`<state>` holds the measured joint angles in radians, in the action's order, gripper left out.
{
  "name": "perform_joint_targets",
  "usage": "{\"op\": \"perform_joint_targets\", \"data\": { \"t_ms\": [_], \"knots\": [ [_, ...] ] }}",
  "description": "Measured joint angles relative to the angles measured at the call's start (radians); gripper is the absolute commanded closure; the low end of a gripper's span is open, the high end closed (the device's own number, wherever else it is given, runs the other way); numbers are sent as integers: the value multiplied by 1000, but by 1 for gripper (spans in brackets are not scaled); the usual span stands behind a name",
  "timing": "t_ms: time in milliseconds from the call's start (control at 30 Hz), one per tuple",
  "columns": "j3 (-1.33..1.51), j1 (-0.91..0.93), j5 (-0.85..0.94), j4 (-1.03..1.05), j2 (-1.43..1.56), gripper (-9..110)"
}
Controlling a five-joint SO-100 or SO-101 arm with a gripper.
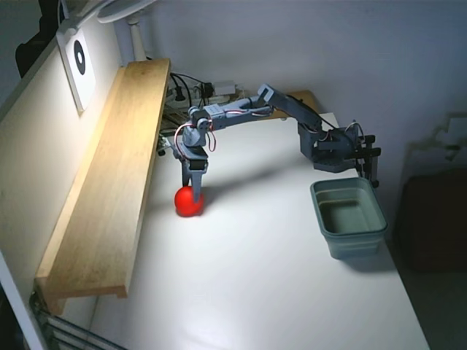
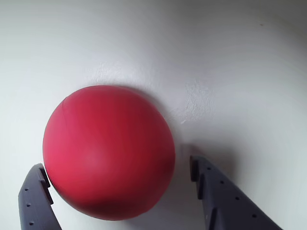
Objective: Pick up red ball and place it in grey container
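The red ball point(image 1: 189, 202) rests on the white table close to the wooden shelf, at the left in the fixed view. My gripper point(image 1: 194, 191) points down over it, open, with the fingers straddling the ball. In the wrist view the red ball point(image 2: 108, 151) fills the space within the gripper point(image 2: 117, 165): the left finger point(image 2: 33, 199) is at its surface, and the right finger point(image 2: 216, 191) stands a little apart from it. The grey container point(image 1: 355, 244) sits at the table's right side, nothing visible inside it, far from the ball.
A long wooden shelf point(image 1: 109, 182) runs along the wall just left of the ball. The arm's base point(image 1: 343, 149) is clamped behind the container. Cables and a power strip point(image 1: 201, 91) lie at the back. The table's right edge runs close past the container.
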<state>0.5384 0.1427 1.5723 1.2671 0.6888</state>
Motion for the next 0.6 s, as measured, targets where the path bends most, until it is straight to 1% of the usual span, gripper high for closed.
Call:
{"op": "perform_joint_targets", "data": {
  "t_ms": [100, 133, 600],
  "knots": [
    [0, 0, 0, 0, 0, 63],
    [0, 0, 0, 0, 0, 78],
    [0, -3, 2, 0, 2, 78]
  ]
}}
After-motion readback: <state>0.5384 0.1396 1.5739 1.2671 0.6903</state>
